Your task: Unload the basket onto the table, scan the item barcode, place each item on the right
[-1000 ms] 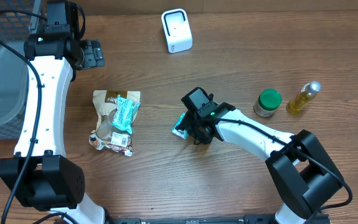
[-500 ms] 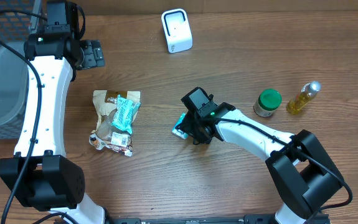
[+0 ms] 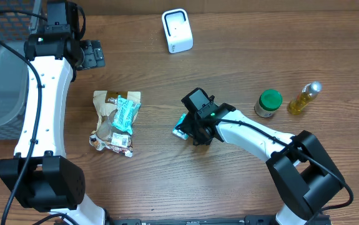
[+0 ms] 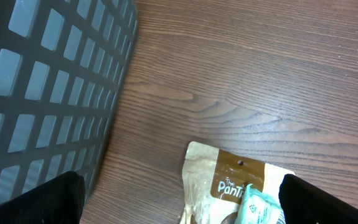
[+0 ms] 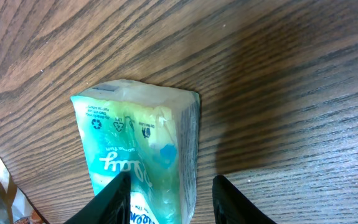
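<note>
My right gripper (image 5: 171,190) straddles the teal packet (image 5: 138,146), which lies flat on the wooden table (image 5: 291,93) near the middle of the overhead frame. One finger overlaps its left edge and the other sits close by its right edge — I cannot tell whether they actually pinch it. My left gripper (image 3: 92,54) is spread wide at the upper left, beside the grey basket (image 4: 48,93). The white scanner (image 3: 177,30) stands at top centre — well apart from the packet.
</note>
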`<state>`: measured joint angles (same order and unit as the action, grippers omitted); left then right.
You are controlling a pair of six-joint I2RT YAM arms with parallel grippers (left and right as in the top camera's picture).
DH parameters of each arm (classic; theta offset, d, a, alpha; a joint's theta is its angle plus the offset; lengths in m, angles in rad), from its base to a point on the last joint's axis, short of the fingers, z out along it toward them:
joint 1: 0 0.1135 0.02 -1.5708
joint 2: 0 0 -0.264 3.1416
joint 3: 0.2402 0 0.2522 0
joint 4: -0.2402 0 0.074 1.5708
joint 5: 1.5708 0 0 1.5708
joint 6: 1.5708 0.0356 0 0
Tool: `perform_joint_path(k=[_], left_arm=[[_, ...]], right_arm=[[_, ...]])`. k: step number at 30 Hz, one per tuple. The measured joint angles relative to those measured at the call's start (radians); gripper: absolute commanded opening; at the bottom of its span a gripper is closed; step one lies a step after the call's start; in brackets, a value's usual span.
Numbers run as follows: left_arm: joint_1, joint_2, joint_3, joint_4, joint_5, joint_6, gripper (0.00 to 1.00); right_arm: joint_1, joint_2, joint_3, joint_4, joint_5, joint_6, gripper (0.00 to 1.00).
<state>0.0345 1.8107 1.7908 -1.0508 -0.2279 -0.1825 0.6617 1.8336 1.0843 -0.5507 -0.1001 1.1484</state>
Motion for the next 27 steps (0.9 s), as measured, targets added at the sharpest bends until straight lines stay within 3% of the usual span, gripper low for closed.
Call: perform_joint_path(k=[27], left_arm=[[0.0, 0.0, 0.0, 0.0, 0.0, 0.0, 1.0]], right_arm=[[0.0, 0.0, 0.0, 0.0, 0.0, 0.003, 0.44]])
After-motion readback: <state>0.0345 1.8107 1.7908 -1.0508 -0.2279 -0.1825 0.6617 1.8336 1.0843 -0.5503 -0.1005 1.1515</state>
